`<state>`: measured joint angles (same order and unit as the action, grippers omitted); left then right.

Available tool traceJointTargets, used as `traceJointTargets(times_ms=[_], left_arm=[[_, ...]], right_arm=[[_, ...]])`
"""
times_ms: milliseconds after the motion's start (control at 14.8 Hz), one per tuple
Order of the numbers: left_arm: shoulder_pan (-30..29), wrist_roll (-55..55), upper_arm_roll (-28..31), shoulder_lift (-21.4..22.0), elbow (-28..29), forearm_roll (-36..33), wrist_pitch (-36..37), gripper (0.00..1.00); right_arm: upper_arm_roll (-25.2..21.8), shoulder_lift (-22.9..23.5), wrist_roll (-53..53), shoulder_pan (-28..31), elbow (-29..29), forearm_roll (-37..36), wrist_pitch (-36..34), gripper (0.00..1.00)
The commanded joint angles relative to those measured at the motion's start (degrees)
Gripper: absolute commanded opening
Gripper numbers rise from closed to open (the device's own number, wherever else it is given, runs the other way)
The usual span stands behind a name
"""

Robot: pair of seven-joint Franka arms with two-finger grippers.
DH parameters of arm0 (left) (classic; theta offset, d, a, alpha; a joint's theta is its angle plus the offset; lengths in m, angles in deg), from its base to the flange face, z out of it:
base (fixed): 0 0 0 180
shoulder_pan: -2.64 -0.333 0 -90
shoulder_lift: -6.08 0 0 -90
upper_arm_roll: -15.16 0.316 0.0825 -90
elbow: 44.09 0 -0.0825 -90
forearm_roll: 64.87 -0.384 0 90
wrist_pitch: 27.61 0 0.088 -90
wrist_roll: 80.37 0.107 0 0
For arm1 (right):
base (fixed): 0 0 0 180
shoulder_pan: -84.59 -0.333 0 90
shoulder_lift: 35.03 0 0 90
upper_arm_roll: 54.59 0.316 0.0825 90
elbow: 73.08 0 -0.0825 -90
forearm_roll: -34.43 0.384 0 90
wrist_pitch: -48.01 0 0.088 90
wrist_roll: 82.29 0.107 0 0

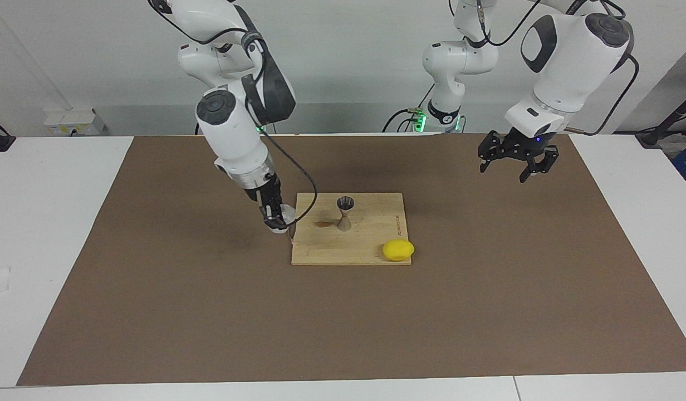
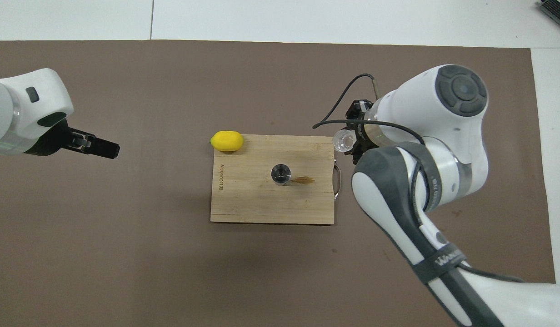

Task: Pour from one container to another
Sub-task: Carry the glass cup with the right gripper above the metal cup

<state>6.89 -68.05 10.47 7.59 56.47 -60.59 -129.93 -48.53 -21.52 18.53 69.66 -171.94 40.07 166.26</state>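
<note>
My right gripper [image 1: 277,217] is shut on the small clear cup [image 1: 286,211], holding it over the handle end of the wooden cutting board [image 1: 371,245]. In the overhead view the cup [image 2: 342,140] shows just off the board's [image 2: 252,200] corner, with the right arm covering most of the gripper. The metal jigger [image 1: 344,213] stands upright in the middle of the board, its open cone [image 2: 280,174] facing up. My left gripper [image 1: 513,166] hangs open and empty over the brown mat toward the left arm's end [image 2: 108,149].
A yellow lemon [image 1: 398,250] lies against the board's corner farthest from the robots [image 2: 227,141]. A brown stain [image 1: 323,224] marks the board beside the jigger. A metal handle [image 2: 338,179] sticks out from the board's edge.
</note>
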Motion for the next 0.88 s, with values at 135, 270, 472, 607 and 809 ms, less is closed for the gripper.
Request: traceJointTargets(times_ms=[135, 270, 472, 607, 809], left_arm=[[1.4, -2.5, 1.5, 0.6, -1.8, -1.7, 2.0, 1.0], [0.6, -7.6, 1.4, 0.8, -1.9, -1.8, 2.9, 1.0], [-1.4, -16.3, 1.2, 0.9, -2.5, -2.6, 6.1, 1.0], [-4.4, -16.4, -1.0, 0.3, -6.0, -2.9, 8.7, 1.0], [-8.3, -18.7, -7.0, 0.2, -7.0, -3.1, 13.1, 1.0]], right_arm=[[-0.2, 2.1, 8.8, -7.1, 3.8, -9.0, 2.1, 0.0], [-0.2, 2.0, 11.0, -9.0, 3.8, -10.3, 2.9, 0.0], [-0.3, 2.0, 11.2, -11.8, 3.3, -13.1, 2.2, 0.0], [-0.3, 1.5, 11.2, -12.9, 2.4, -15.4, 1.6, 0.0], [-0.2, 1.1, 11.2, -14.1, 2.0, -19.5, 0.4, 0.0]])
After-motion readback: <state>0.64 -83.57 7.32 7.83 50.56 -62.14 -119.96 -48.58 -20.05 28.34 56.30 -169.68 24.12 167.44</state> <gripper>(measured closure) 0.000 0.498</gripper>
